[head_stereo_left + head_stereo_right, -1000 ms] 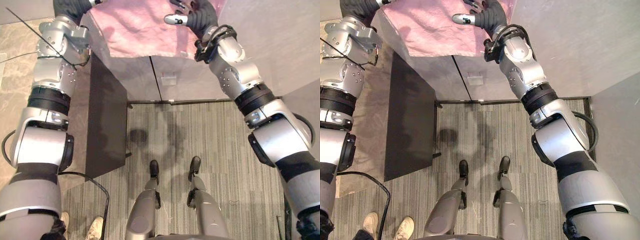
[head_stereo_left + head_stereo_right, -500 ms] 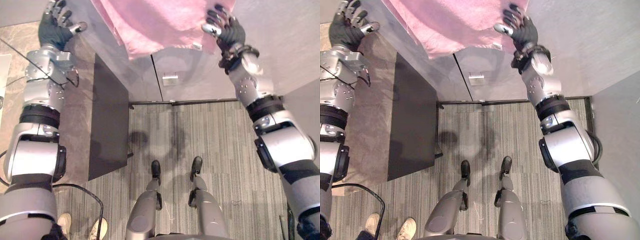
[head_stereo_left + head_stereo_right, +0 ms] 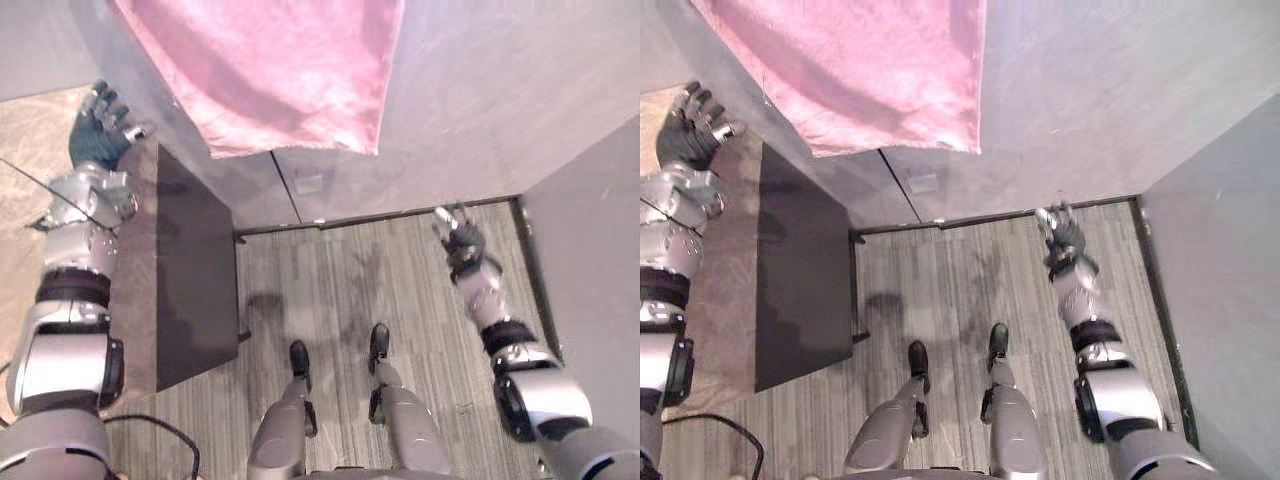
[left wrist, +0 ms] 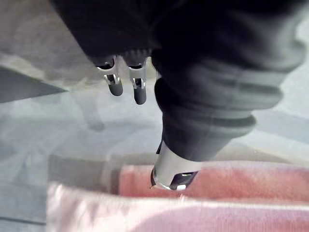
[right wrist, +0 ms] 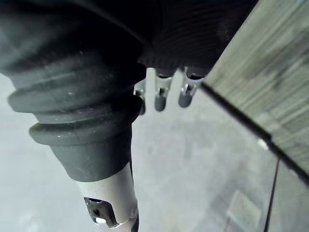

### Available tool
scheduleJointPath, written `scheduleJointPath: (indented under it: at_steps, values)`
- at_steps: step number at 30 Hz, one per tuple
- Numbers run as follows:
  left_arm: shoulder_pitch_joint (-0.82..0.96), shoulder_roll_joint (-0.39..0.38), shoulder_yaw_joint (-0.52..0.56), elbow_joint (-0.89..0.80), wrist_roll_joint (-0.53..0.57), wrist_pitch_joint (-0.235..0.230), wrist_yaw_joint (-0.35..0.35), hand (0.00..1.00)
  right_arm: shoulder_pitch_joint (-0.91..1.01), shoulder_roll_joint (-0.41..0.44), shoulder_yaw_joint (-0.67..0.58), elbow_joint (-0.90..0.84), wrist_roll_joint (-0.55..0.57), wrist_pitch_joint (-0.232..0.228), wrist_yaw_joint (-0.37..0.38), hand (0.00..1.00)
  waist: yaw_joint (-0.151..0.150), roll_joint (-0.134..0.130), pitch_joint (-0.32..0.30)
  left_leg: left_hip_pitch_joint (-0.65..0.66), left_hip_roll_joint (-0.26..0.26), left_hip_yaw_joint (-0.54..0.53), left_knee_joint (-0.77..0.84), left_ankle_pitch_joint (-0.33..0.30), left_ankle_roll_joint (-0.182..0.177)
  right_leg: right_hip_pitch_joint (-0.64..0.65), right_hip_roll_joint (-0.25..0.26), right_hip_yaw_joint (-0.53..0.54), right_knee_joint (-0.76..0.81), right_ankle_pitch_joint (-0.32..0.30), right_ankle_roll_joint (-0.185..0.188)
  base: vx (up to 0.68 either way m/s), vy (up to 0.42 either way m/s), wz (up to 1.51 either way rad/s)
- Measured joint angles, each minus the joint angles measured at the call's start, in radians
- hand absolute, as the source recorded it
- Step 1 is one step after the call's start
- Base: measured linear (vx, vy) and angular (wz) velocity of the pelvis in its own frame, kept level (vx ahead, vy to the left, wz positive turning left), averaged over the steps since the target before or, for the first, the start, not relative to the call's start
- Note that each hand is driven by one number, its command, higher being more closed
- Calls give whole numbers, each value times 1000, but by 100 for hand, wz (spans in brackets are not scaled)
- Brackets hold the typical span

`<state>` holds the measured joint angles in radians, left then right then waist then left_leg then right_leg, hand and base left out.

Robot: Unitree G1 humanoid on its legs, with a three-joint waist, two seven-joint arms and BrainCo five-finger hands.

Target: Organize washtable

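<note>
Head stereo pair facing down — sharing pink cloth [image 3: 280, 80], wrist cameras close-up

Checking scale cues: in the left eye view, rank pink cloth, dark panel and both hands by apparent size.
1. pink cloth
2. dark panel
3. left hand
4. right hand, smaller-looking, though it may be farther from the camera.

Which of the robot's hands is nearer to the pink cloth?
Left. The left hand is up close beside the left edge of the pink cloth, open. The right hand hangs low over the carpet, well away from it.
</note>
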<state>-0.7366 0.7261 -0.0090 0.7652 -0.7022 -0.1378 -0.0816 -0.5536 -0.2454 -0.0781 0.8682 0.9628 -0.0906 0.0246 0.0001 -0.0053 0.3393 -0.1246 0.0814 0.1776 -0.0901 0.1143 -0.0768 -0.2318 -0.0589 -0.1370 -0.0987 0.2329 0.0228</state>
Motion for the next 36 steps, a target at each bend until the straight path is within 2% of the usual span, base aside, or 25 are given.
scheduleJointPath:
  at_steps: [3, 8, 10, 13, 15, 17, 20, 25, 26, 28, 30, 32, 33, 34, 35, 36]
  values:
    - [135, -99, 11, -29, 14, 4, 1, 0, 121, 42, -71, -45, 13, -11, -1, 0, -12, -18, -51, 27, 9, 7, 0, -13, -8, 25, 9, 1, 0, -18, 0, 50, -7, -4]
    - [317, -273, 11, -31, 46, 22, 2, 0, 268, 44, -171, -89, 13, -32, -4, 0, -29, -15, -127, 103, 11, 19, 6, -46, -9, 99, 11, 5, 0, -41, 6, 60, 23, -7]
    - [387, -317, 11, -34, 54, 23, 3, 0, 318, 44, -207, -91, 12, -41, -8, 0, -42, -10, -163, 121, 10, 21, 13, -63, -9, 118, 10, 7, 0, -48, 10, 63, 33, -4]
    - [508, -407, 11, -64, 68, 25, 17, 0, 407, 45, -282, -83, 9, -53, -24, 0, -41, 11, -203, 148, 10, 25, 34, -91, -5, 151, 6, 13, -1, -60, 18, 53, 35, -6]
    - [608, -469, 10, -60, 104, 33, 17, 0, 468, 46, -329, -17, 7, -56, -27, 0, -41, 30, -228, 177, 11, 25, 38, -108, -4, 180, 6, 20, -2, -72, 23, 68, 34, -7]
    - [668, -504, 10, -40, 137, 37, 17, 0, 514, 56, -366, 35, -2, -55, -29, 0, -41, 38, -253, 184, 11, 23, 38, -112, -4, 187, 6, 19, -2, -77, 26, 55, 19, -1]
    - [773, -567, 10, 42, 169, 44, 16, 0, 597, 94, -444, 152, -38, -45, -35, 0, -41, 38, -271, 216, 14, 22, 38, -124, -4, 219, 7, 18, -3, -88, 26, 35, 10, 0]
    - [898, -634, 20, 223, 276, 44, -2, 0, 720, 155, -538, 241, -236, -2, -50, 0, -41, 20, -286, 235, 8, 23, 41, -130, -1, 241, 1, 16, 0, -93, 33, 0, 0, 0]
    - [913, -648, 60, 251, 286, 40, -4, 0, 736, 169, -552, 255, -286, 8, -52, 0, -41, 6, -283, 231, 6, 26, 47, -132, 2, 239, -3, 16, 0, -91, 36, -45, 33, 2]
    - [913, -645, 119, 285, 317, 32, 2, 0, 751, 184, -554, 257, -378, 23, -65, 0, -35, -2, -280, 222, 5, 41, 64, -136, 6, 225, -7, 29, 15, -89, 41, -72, 29, -18]
    - [913, -651, 221, 327, 345, 25, 23, 0, 743, 208, -550, 244, -446, 25, -69, 0, -22, -9, -276, 210, 6, 76, 80, -152, 16, 180, -11, 59, 88, -120, 53, -116, 28, -44]
    - [921, -655, 261, 337, 379, 27, 41, 0, 742, 225, -536, 243, -471, 27, -70, 0, -11, -10, -275, 197, 10, 85, 106, -164, 25, 156, -14, 59, 124, -155, 89, -101, 14, -23]
    - [946, -679, 297, 338, 408, 41, 47, 0, 737, 240, -506, 244, -500, 30, -72, 0, -3, 29, -270, 183, 46, 82, 117, -168, 35, 141, 1, 43, 194, -206, 100, -90, -15, 1]
    - [960, -685, 312, 340, 414, 43, 48, 0, 739, 249, -482, 244, -513, 35, -73, 0, -2, 24, -269, 169, 61, 73, 130, -164, 39, 101, -4, 21, 366, -253, 44, -51, -32, 22]
    - [965, -683, 324, 339, 419, 44, 48, 0, 743, 256, -466, 245, -533, 36, -72, 0, -2, 20, -269, 164, 61, 59, 139, -164, 40, 96, -17, 8, 472, -293, 35, -36, -77, 61]
    - [975, -662, 329, 335, 431, 48, 49, 0, 750, 266, -453, 248, -564, 36, -71, 0, 1, -15, -270, 150, 47, 21, 148, -157, 40, 126, -52, -5, 595, -380, 61, -31, -146, 80]
